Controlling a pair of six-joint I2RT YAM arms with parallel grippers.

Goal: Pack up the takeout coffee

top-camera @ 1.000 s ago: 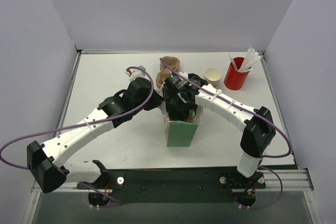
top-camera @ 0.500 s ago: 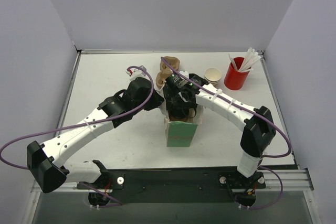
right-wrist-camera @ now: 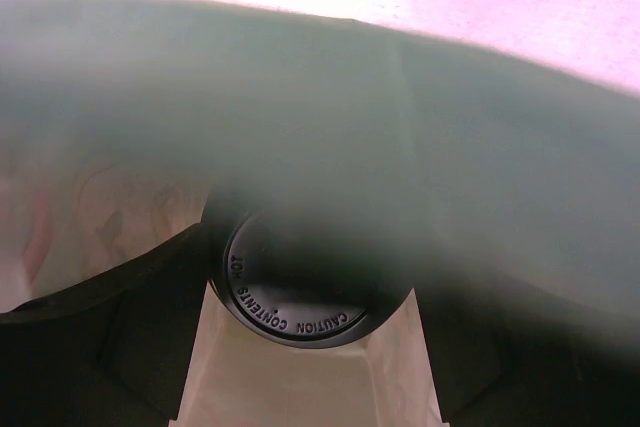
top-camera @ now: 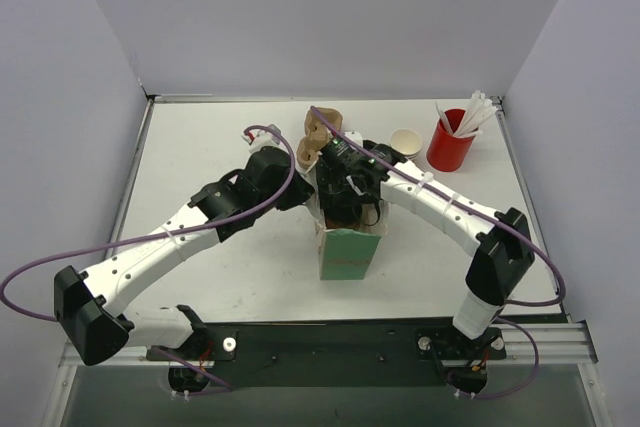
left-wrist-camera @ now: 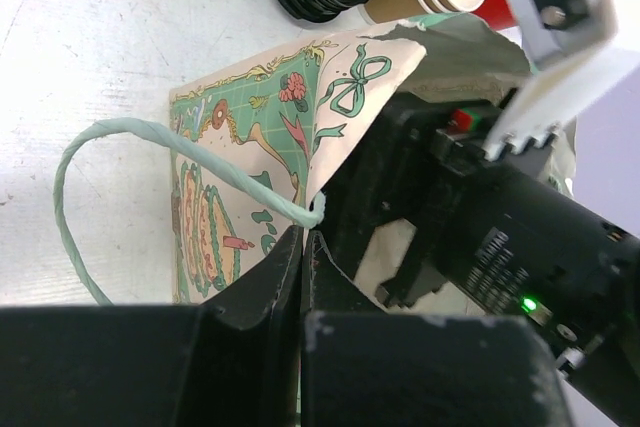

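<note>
Left gripper (left-wrist-camera: 303, 239): fingers pressed together, pinching the top edge of the green patterned paper gift bag (top-camera: 346, 255) at centre of the overhead view. Right gripper (top-camera: 345, 207) sits in the bag mouth, fingers spread cup-wide and clamped on the takeout coffee cup (right-wrist-camera: 300, 292). Only its round black plastic lid shows, at lower centre of the right wrist view.

**Two arms converge at mid-table**

The left arm (top-camera: 170, 242) stretches diagonally from the near-left corner toward the tabletop's centre, and the left gripper (left-wrist-camera: 302, 243) is pinched tight. The right arm (top-camera: 445, 209) bows toward the right edge and bends back to the centre. Its wrist is pitched down, and the right gripper (top-camera: 345, 205) has its jaws spread wide.
</note>
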